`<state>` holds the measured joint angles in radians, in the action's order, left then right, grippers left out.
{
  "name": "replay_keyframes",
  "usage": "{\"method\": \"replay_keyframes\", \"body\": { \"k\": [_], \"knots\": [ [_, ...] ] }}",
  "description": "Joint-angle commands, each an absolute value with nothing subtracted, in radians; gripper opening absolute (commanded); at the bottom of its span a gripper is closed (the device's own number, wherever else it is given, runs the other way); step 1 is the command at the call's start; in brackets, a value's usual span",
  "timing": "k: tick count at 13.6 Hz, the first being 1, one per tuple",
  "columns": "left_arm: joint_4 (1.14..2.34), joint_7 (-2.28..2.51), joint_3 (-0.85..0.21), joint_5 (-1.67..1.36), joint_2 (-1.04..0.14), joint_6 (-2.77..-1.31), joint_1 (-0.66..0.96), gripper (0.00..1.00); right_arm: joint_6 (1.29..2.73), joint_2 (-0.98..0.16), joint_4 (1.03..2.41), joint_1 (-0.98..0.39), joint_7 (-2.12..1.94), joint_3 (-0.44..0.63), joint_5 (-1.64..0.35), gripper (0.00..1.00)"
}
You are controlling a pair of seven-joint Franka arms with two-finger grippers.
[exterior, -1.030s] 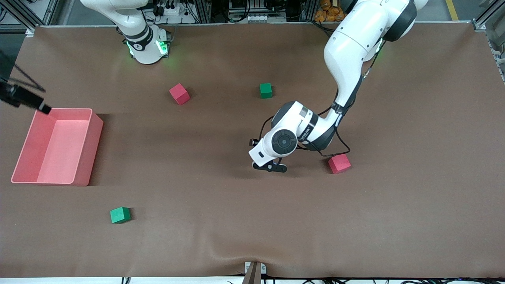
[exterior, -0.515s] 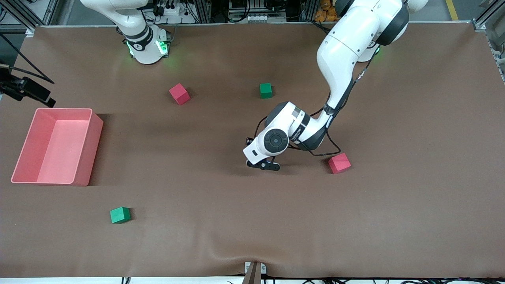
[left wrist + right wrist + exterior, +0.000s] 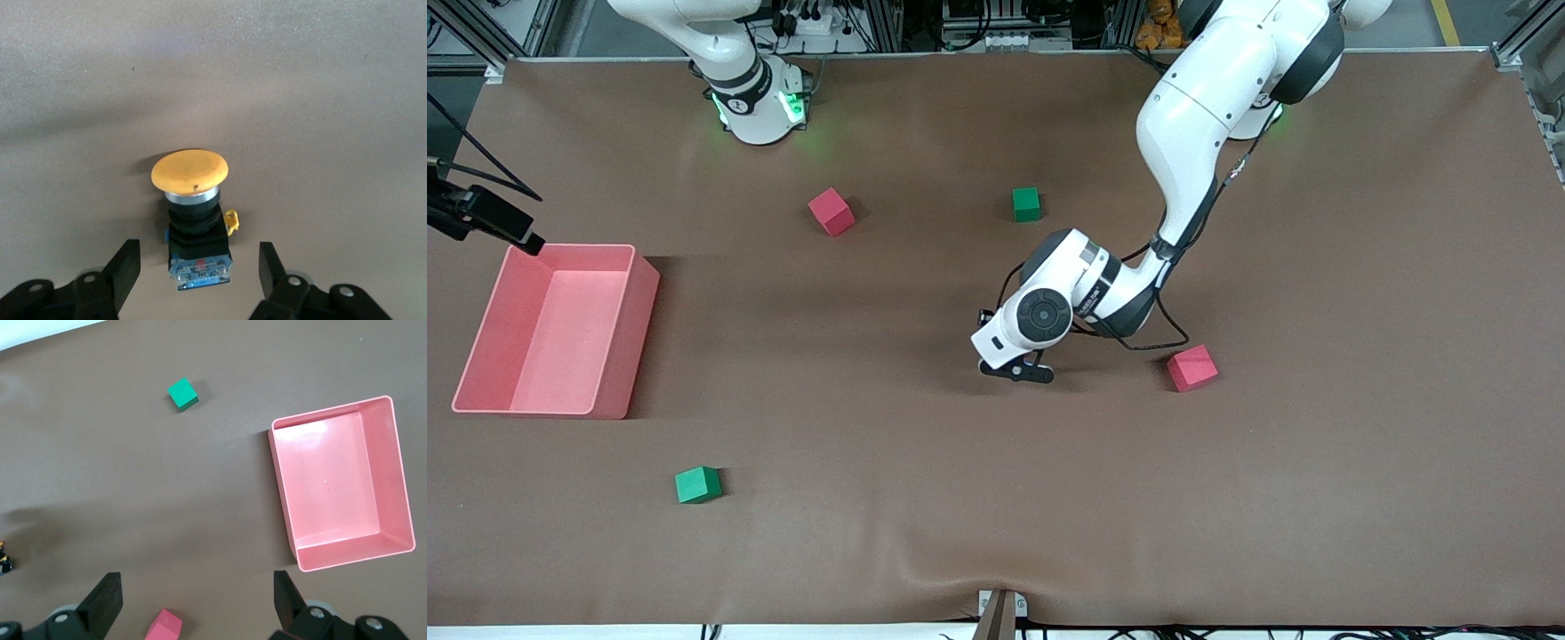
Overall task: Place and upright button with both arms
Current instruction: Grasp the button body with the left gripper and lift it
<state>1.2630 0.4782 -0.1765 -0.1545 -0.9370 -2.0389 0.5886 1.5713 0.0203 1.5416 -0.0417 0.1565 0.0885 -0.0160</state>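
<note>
The button [image 3: 193,217] has a round orange cap and a black blocky body with a bluish base. It shows in part at the left edge of the right wrist view, and fully in the left wrist view, where it seems to lie on the brown table with its base toward the gripper. My left gripper [image 3: 198,268] is open, its fingers [image 3: 127,267] on either side of the base with gaps. In the front view the left gripper [image 3: 1016,371] is low at mid-table and hides the button. My right gripper [image 3: 487,219] is open and empty [image 3: 197,603], up over the table's edge at the pink bin [image 3: 643,302].
The pink bin [image 3: 281,495] stands at the right arm's end of the table. Two pink cubes [image 3: 831,211] [image 3: 1192,368] and two green cubes [image 3: 1026,204] [image 3: 697,484] lie scattered. The right wrist view shows a green cube [image 3: 182,393] and a pink cube [image 3: 165,627].
My left hand has shifted a little toward the right arm's end of the table, staying low. My right gripper has wavered slightly by the bin's corner.
</note>
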Motion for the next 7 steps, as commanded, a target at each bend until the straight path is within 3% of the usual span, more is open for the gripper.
{"method": "replay_keyframes", "body": {
  "k": [1,3,5,7],
  "knots": [
    [1.230,0.489,-0.167,-0.175,-0.959,-2.042,0.600,0.70,1.540,0.009,1.513,-0.009,0.098,0.043,0.011,1.00],
    [1.230,0.479,-0.166,-0.175,-0.969,-2.049,0.600,0.57,1.540,0.009,1.511,-0.008,0.100,0.031,0.011,1.00],
    [1.230,0.479,-0.166,-0.175,-0.977,-2.065,0.600,0.52,1.542,0.009,1.511,-0.008,0.092,0.029,0.009,1.00],
    [1.230,0.479,-0.167,-0.175,-0.974,-2.066,0.600,0.21,1.542,0.009,1.511,0.000,0.011,0.029,0.009,1.00]
  ]
}}
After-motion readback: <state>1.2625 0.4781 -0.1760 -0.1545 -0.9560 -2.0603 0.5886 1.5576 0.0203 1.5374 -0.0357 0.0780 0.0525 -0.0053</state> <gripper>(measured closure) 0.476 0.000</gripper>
